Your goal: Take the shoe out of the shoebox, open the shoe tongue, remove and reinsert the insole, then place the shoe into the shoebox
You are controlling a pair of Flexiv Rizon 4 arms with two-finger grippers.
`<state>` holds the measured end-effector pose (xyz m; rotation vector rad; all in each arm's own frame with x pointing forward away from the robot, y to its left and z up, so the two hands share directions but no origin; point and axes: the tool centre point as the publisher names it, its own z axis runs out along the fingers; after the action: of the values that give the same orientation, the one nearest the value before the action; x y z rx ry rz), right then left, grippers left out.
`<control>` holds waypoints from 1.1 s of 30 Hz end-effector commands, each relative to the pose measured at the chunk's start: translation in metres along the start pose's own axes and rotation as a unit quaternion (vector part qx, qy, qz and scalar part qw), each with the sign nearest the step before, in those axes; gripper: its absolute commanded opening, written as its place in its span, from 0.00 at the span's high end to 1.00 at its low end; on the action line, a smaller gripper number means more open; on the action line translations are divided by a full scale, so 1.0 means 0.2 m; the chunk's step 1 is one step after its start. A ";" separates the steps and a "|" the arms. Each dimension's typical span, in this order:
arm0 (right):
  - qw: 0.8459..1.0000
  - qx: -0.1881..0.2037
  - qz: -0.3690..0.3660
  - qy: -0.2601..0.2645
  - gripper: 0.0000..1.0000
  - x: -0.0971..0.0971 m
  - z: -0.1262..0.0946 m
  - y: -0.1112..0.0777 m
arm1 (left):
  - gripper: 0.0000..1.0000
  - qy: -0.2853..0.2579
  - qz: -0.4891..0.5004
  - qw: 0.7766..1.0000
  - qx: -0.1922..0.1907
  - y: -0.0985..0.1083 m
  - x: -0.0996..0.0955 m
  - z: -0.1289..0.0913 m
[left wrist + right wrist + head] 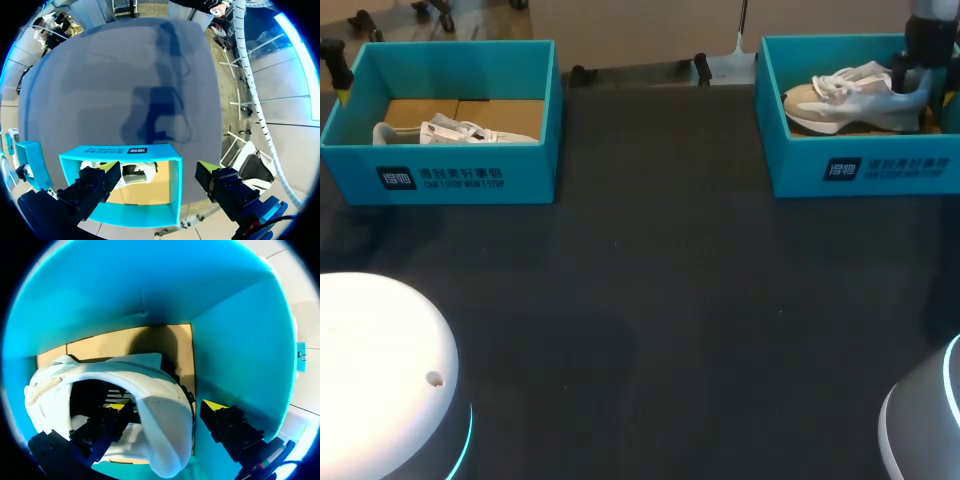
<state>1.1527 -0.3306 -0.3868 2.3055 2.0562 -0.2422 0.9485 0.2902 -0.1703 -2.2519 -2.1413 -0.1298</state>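
A beige and white shoe (850, 98) lies on its sole in the teal shoebox (865, 170) at the table's far right. My right gripper (912, 85) hangs at the shoe's heel inside that box. In the right wrist view the right gripper (166, 406) is open and straddles the heel collar of the shoe (150, 385): one finger is inside the shoe's opening, the other stands outside, by the box wall (240, 355). My left gripper (160, 167) is open and holds nothing, above the left side rim of the left shoebox (120, 150).
The left shoebox (450, 175) at the far left holds a white shoe (450, 130), also visible as the white shoe (137, 172) below my left gripper. The dark table (650, 300) spreads between the boxes. Rounded arm bases (380, 370) stand at both front corners.
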 end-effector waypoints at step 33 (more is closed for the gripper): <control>0.997 -0.022 0.053 -0.047 1.00 -0.05 -0.24 -0.02 | 0.00 0.001 0.000 1.000 -0.001 -0.01 0.00 0.00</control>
<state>1.1632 -0.3360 -0.3595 2.3238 1.8989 -0.2984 0.9484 0.2901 -0.1703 -2.2522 -2.1412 -0.1297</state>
